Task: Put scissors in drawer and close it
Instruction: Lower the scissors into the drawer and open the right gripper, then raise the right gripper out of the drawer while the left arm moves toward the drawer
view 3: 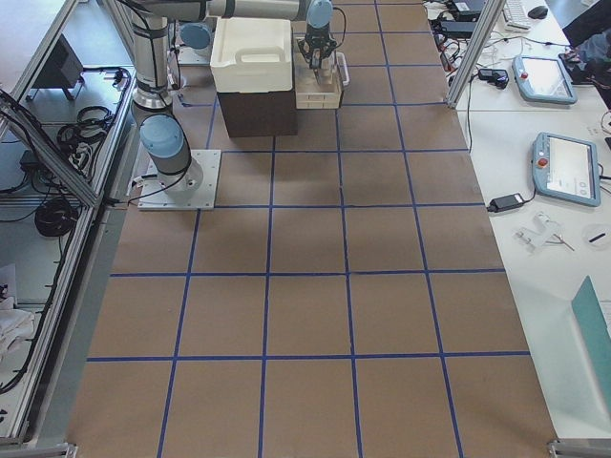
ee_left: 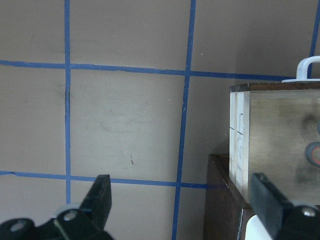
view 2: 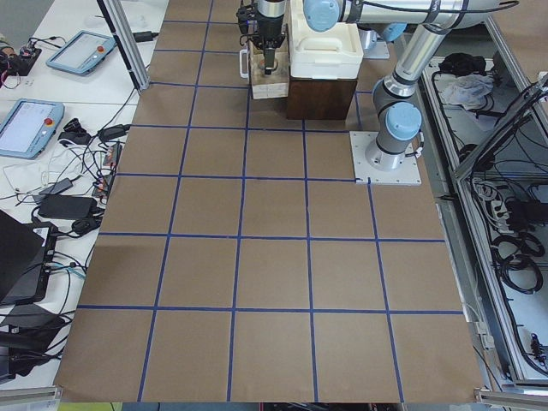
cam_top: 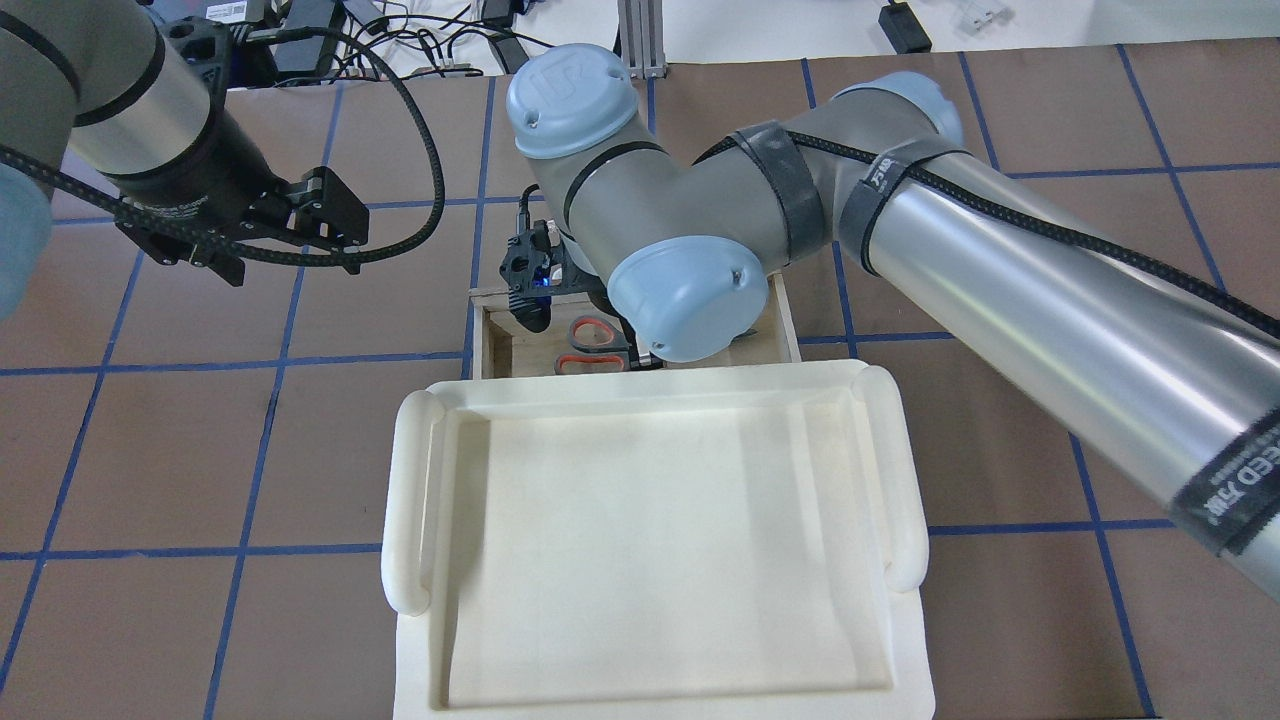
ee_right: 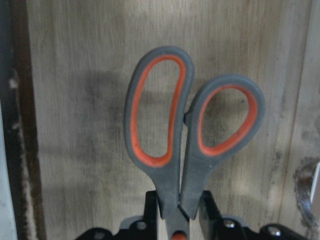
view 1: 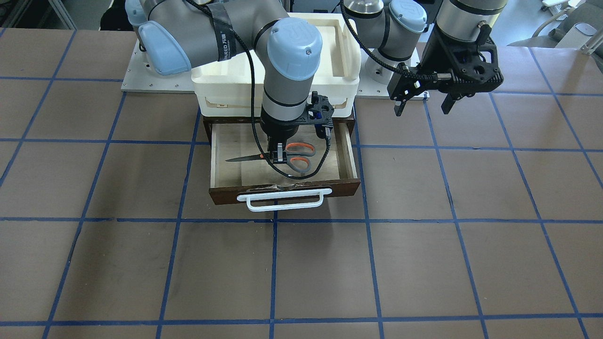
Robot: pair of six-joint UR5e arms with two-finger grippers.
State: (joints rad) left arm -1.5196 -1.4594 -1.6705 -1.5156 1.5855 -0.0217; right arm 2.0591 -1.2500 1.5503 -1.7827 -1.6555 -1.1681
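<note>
The drawer [view 1: 282,190] stands pulled open, with a dark brown front, a white bar handle [view 1: 282,201] and a pale plywood floor [ee_right: 75,100]. My right gripper [view 1: 279,155] is shut on the scissors [view 1: 300,150] at the neck just below the grey, orange-lined loops [ee_right: 190,135]. It holds them level and low inside the drawer, blades pointing to the front view's left. I cannot tell whether they touch the floor. My left gripper [view 1: 422,110] is open and empty, above the table beside the drawer. Its wrist view shows the drawer's side wall [ee_left: 237,135].
A white plastic tray [cam_top: 410,500] sits on the dark cabinet above the drawer and hides much of the drawer from overhead. The table is brown paper with blue tape grid lines [view 1: 273,263]. The right arm's wrist [cam_top: 690,300] hangs over the drawer.
</note>
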